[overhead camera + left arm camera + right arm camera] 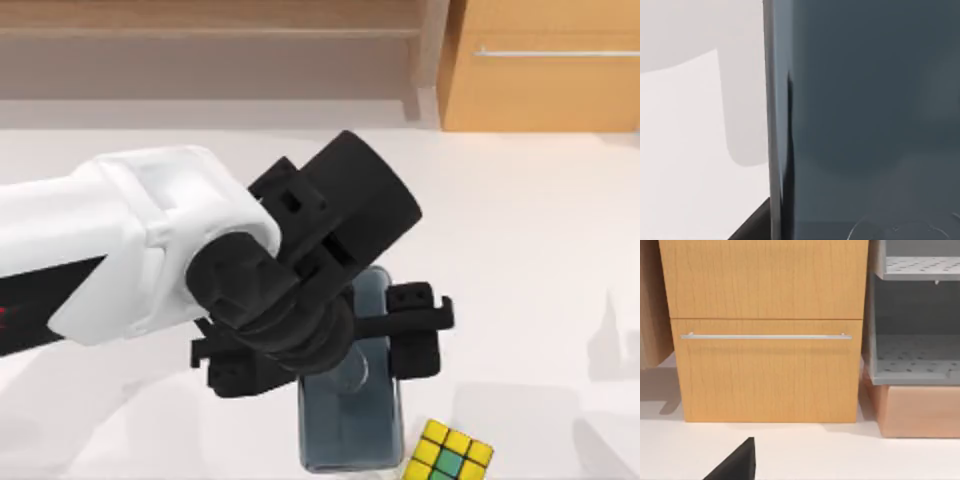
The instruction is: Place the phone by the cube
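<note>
Right wrist view: wooden drawer cabinet (767,330) with bar handle, grey perforated shelving (915,315) beside it. Top view: left arm (120,255) reaching in from the left, wrist bent down; left gripper (335,350) with fingers spread wide, gripping the phone (350,420). Phone held above the white table (530,260), cube (448,455) just beside its lower right corner; left wrist view: the phone's dark glass close up.

A rendered home or office room. A wooden drawer cabinet (765,330) and grey shelves (915,315) stand behind the white surface (520,260).
</note>
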You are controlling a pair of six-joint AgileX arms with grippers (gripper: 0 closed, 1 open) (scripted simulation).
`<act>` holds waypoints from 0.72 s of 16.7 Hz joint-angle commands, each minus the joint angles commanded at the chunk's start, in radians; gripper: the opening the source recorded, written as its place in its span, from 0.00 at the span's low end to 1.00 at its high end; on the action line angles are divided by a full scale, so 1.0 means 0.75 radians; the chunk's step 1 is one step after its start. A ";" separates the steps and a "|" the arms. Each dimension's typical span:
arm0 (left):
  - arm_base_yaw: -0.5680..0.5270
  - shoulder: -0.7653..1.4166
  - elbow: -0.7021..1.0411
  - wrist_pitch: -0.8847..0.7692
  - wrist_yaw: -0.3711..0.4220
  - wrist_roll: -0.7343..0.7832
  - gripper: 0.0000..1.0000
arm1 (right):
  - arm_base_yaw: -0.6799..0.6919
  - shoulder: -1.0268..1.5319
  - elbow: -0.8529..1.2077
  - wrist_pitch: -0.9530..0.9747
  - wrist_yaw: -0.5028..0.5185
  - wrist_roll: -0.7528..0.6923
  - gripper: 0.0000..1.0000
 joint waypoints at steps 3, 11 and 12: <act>0.000 0.034 -0.036 0.018 -0.001 0.000 0.00 | 0.000 0.000 0.000 0.000 0.000 0.000 1.00; -0.001 0.208 -0.204 0.043 -0.003 0.000 0.00 | 0.000 0.000 0.000 0.000 0.000 0.000 1.00; -0.001 0.236 -0.231 0.044 -0.003 0.000 0.00 | 0.000 0.000 0.000 0.000 0.000 0.000 1.00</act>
